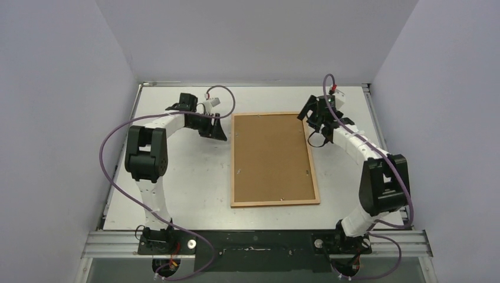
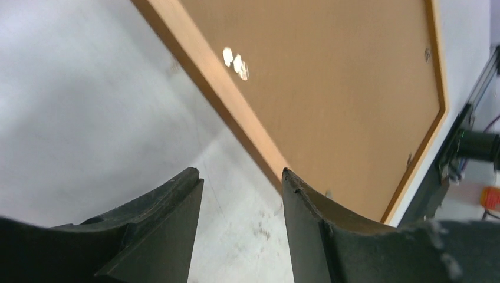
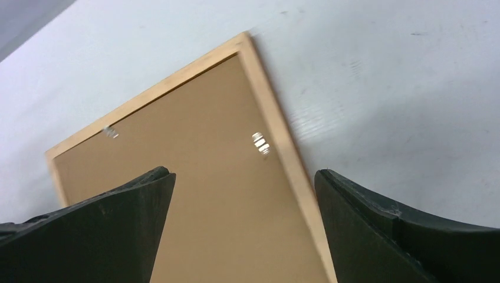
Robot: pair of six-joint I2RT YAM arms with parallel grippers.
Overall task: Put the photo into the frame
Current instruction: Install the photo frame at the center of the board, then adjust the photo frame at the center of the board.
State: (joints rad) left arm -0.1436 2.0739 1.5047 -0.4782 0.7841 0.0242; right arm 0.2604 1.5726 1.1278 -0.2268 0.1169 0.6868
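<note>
Top external view, frame [image 1: 275, 203] back-up on table [image 1: 188, 188], left hand [image 2: 240, 172] half open, right hand [image 3: 243, 172] spread wide.

The frame [image 1: 275, 203] lies flat on the table [image 1: 188, 188] at the centre of the top view, its long sides running from bottom to top, with the backing sheet [image 1: 272, 158] set inside it. The left gripper [image 1: 220, 132] is just left of the frame's upper left corner, over bare table. The right gripper [image 1: 316, 140] is at the upper right corner, beside the right rail; in the right wrist view that rail runs through the gap between its fingers
</note>
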